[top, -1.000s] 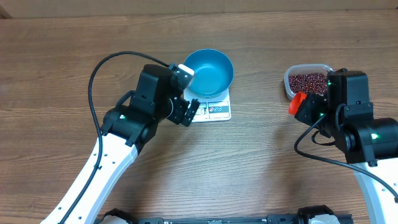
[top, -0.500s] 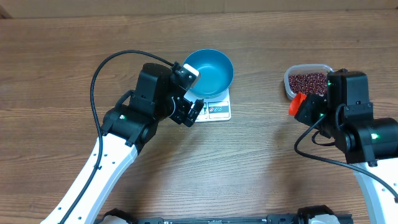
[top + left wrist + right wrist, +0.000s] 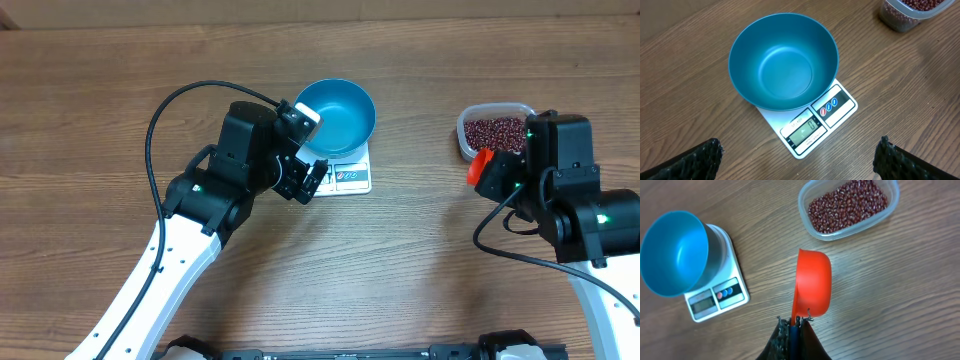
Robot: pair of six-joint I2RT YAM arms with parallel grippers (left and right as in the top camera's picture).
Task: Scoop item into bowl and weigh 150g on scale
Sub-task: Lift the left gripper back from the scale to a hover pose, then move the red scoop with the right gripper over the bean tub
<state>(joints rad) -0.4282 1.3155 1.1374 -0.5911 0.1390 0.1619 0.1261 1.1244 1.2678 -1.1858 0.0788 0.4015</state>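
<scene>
The blue bowl [image 3: 338, 114] [image 3: 784, 60] stands on the white scale [image 3: 350, 178] [image 3: 816, 125] and holds no beans. My left gripper [image 3: 306, 160] [image 3: 800, 161] hovers open just left of the scale, with nothing between its fingers [image 3: 692, 161]. The maroon beans [image 3: 496, 130] [image 3: 849, 204] lie in a clear tub [image 3: 892, 200] at the right. Just below that tub my right gripper [image 3: 495, 176] [image 3: 796, 322] is shut on the handle of a red scoop [image 3: 479, 166] [image 3: 813, 282]. The scoop's cup is turned on its side above bare table.
The left arm's black cable [image 3: 160, 115] arcs over the table to the left of the bowl. Bare wood table [image 3: 420, 260] lies between the scale and the bean tub and along the front.
The left gripper edged slightly toward the bowl a second ago. Both arms have been still since then.
</scene>
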